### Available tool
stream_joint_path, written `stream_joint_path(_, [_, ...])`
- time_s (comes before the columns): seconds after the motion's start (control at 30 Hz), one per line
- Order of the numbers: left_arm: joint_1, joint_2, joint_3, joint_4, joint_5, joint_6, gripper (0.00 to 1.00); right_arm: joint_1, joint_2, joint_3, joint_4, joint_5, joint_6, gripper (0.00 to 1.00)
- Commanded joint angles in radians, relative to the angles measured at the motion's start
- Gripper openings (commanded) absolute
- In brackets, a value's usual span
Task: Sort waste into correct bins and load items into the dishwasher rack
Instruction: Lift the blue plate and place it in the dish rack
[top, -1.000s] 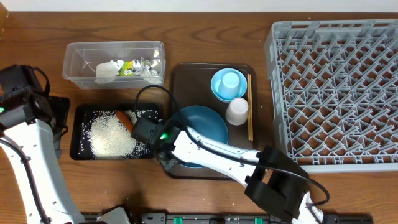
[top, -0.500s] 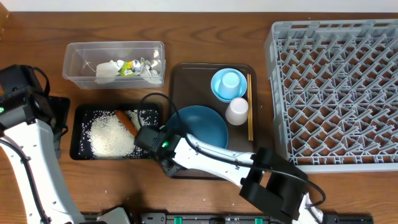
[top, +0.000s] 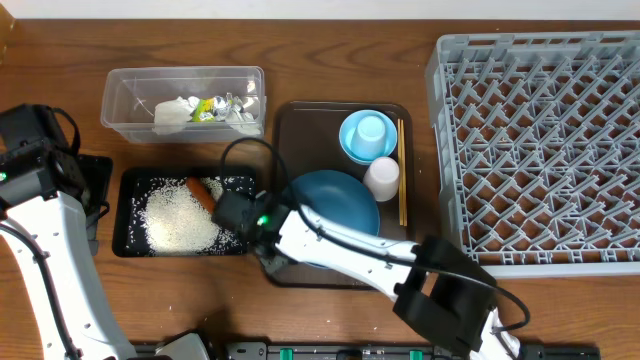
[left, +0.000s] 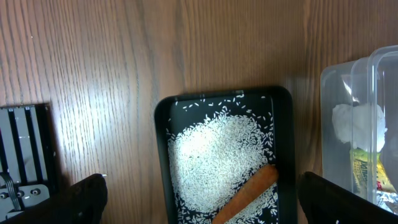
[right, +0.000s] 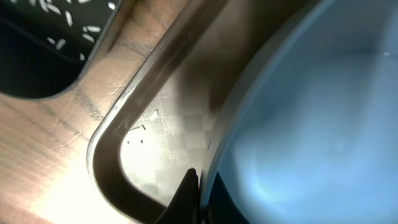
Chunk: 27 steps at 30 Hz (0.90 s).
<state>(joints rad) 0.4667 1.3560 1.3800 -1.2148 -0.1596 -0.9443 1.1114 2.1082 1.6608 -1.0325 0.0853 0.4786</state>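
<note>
The dark blue plate (top: 340, 205) lies on the brown serving tray (top: 290, 120). My right gripper (top: 272, 245) is shut on the plate's left rim (right: 261, 118), one finger (right: 186, 199) under it and one inside. The light blue bowl (top: 367, 135), the white cup (top: 381, 178) and the chopsticks (top: 402, 175) sit on the same tray. Rice (top: 180, 220) and the carrot (top: 200, 190) lie in the black tray (top: 130, 245). The napkin (top: 172, 113) and wrappers (top: 215, 108) are in the clear tub (top: 120, 90). My left gripper (left: 208, 205) hangs open above the rice (left: 217, 155).
The grey dishwasher rack (top: 540, 140) fills the right side, with nothing in it. The clear tub's corner (left: 367, 124) shows at the right of the left wrist view. A black slotted block (left: 22, 155) sits on the wood left of the black tray.
My right gripper has closed on the plate's left rim. The plate has shifted a little to the right, toward the white cup. The left arm has not moved.
</note>
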Motion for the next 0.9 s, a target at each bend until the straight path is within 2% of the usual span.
stream_joint_path(0.0, [0.004, 0.005, 0.007, -0.004, -0.005, 0.009, 0.99, -0.035, -0.054, 0.097, -0.034, -0.056, -0.011, 0.01])
stream_joint_path(0.2, [0.004, 0.005, 0.007, -0.004, -0.005, 0.009, 0.99, -0.111, -0.166, 0.209, -0.086, -0.159, -0.069, 0.01])
stream_joint_path(0.37, [0.004, 0.005, 0.007, -0.004, -0.005, 0.009, 0.99, -0.272, -0.317, 0.221, -0.087, -0.266, -0.126, 0.01])
stream_joint_path(0.6, [0.004, 0.005, 0.007, -0.004, -0.005, 0.009, 0.99, -0.750, -0.462, 0.221, -0.086, -0.690, -0.298, 0.01])
stream_joint_path(0.77, [0.004, 0.005, 0.007, -0.004, -0.005, 0.009, 0.99, -1.098, -0.450, 0.212, -0.059, -0.938, -0.475, 0.01])
stream_joint_path(0.87, [0.004, 0.005, 0.007, -0.004, -0.005, 0.009, 0.99, -1.241, -0.426, 0.192, 0.007, -1.056, -0.558, 0.01])
